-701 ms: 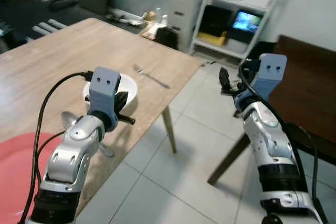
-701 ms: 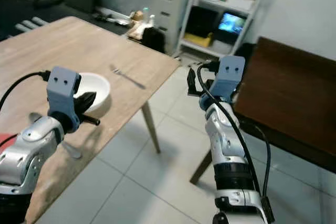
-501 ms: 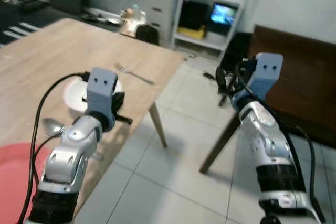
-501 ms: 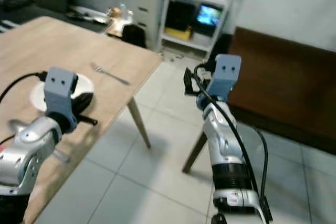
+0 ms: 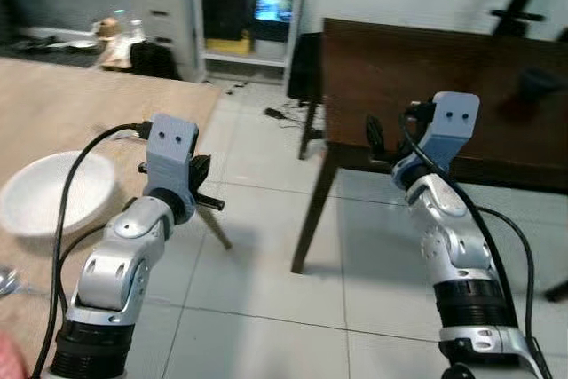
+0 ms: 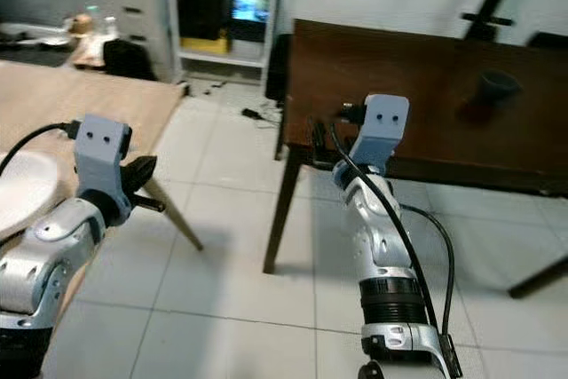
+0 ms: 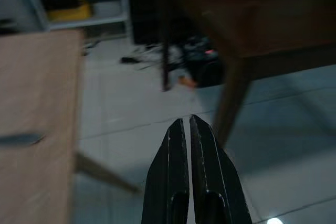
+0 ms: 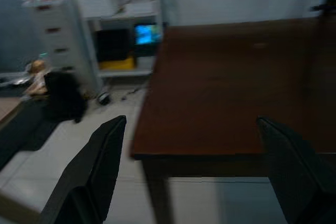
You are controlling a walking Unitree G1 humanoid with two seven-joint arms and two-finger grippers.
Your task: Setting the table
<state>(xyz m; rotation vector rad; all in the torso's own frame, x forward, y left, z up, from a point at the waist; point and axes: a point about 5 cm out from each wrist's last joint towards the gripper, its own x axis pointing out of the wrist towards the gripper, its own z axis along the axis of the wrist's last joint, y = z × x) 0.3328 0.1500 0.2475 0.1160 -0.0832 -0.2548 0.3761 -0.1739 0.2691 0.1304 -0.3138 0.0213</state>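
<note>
The left tool (image 7: 185, 129) is clenched on nothing, raised past the light wooden bench's (image 5: 53, 122) corner; the white bowl (image 5: 55, 193) sits on that bench to its left. The right tool (image 8: 191, 145) is spread wide, empty, facing the dark bench (image 6: 417, 86) just ahead.

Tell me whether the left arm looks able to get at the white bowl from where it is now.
Probably yes. The white bowl sits on the light wooden table just to the robot's left of the left end effector, with nothing between them. The end effector's fingers are shut and point away over the floor, so it would have to turn and open.
</note>
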